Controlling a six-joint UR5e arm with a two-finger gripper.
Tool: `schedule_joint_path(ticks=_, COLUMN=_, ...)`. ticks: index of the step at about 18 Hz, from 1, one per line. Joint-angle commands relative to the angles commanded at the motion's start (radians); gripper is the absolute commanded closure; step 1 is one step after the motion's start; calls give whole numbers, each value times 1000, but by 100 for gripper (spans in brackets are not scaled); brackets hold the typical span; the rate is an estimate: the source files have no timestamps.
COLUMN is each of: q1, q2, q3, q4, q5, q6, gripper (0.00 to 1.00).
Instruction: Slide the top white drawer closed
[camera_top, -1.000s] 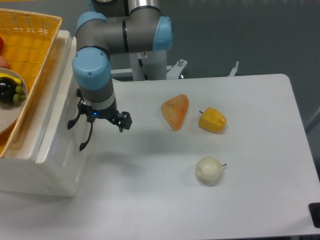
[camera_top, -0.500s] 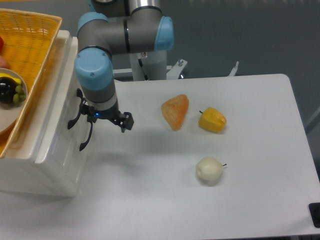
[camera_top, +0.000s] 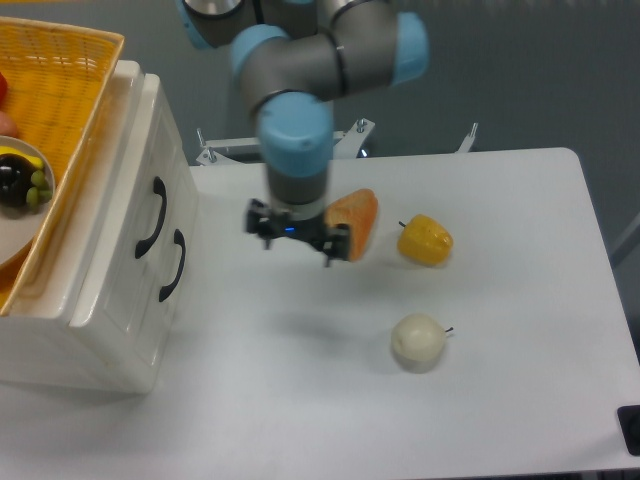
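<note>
No readable writing anywhere I can see.
The top white drawer (camera_top: 150, 215) sits flush in its cabinet (camera_top: 110, 330) at the surface's (camera_top: 520, 400) left edge; my fingers (camera_top: 299, 236) hover spread, empty, well apart from it.

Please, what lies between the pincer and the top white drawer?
Nothing: in the fixed camera view, only bare white table separates the pincer from the top white drawer.

One fixed cam, high & in front, angled down on table (camera_top: 520, 400), mid range.
</note>
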Motion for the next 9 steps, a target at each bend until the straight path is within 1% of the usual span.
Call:
schedule_joint_path(ticks=2, q1=51, q2=-5, q3=15, q4=0, q5=0, q6=120, gripper=0)
schedule_joint_path(ticks=4, q1=95, q2=-2, q3=17, q4=0, q5=0, q6=218, gripper=0)
schedule_joint_path(ticks=6, q1=126, q2=-2, q3=17, q4=3, q5=2, q6=260, gripper=0)
schedule_joint_path(ticks=9, q1=173, q2=1, q3=15, q4=3, q5=-2, q6=267, gripper=0)
